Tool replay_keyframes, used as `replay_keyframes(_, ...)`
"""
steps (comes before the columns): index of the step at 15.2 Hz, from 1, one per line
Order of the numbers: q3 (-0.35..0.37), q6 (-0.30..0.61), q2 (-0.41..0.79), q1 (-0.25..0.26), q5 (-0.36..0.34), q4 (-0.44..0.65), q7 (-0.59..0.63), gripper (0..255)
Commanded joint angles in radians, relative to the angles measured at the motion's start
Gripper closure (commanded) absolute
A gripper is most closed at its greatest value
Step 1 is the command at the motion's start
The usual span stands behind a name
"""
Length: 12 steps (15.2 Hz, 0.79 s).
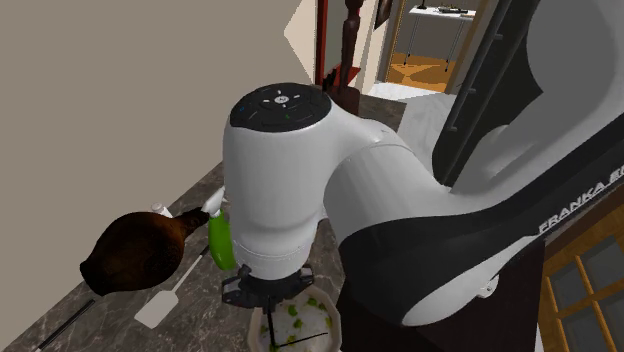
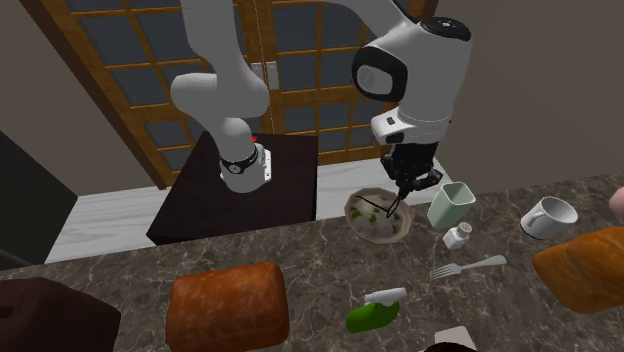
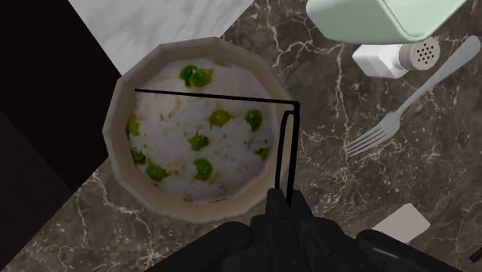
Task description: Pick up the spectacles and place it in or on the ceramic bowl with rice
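1. Wrist view: the ceramic bowl point(image 3: 114, 135) stands at the countertop point(image 3: 324, 154) edge and is filled with white rice point(image 3: 232, 143) dotted with green peas point(image 3: 202, 166).
   - The gripper point(image 3: 284, 207) is clenched on the spectacles point(image 3: 216, 96), a thin black wire frame.
   - Its fingers meet on one side piece, and the rest of the frame reaches out over the rice, inside the bowl's rim.
   - I cannot tell whether the frame touches the rice.
   - Further in from that edge are a pale green cup point(image 3: 371, 19), an upright white shaker point(image 3: 390, 58) and a fork point(image 3: 402, 108).

2. Second exterior view: this one adds the dark stand point(image 2: 240, 200), set against the countertop edge where the bowl sits.
   - The gripper points straight down over the bowl, and the black frame hangs from it into the bowl's mouth.
   - The cup is just beside the bowl, with the shaker and fork in front of it.
   - A white mug point(image 2: 548, 216) stands further along, near the same edge.
   - A brown loaf point(image 2: 225, 305) and a green bottle point(image 2: 372, 312) lie toward the opposite edge.

3. Shoulder view: the arm's white body covers much of the countertop, and the gripper shows beneath it, above the rice.
   - Here a brown bottle point(image 1: 130, 252) lies on its side next to a white spatula point(image 1: 158, 308).
   - The green bottle is between them and the bowl.
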Motion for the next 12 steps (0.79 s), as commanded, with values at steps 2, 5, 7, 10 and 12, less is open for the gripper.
replay_keyframes(2, 0.062, 0.045, 0.039, -0.039, -0.03, -0.008, 0.038, 255)
replay_keyframes(5, 0.118, 0.095, 0.078, -0.084, -0.064, -0.028, 0.065, 255)
replay_keyframes(7, 0.164, 0.129, 0.109, -0.124, -0.096, -0.04, 0.089, 255)
replay_keyframes(10, 0.263, 0.18, 0.164, -0.216, -0.164, -0.057, 0.139, 255)
replay_keyframes(12, 0.388, 0.214, 0.208, -0.34, -0.23, -0.067, 0.187, 255)
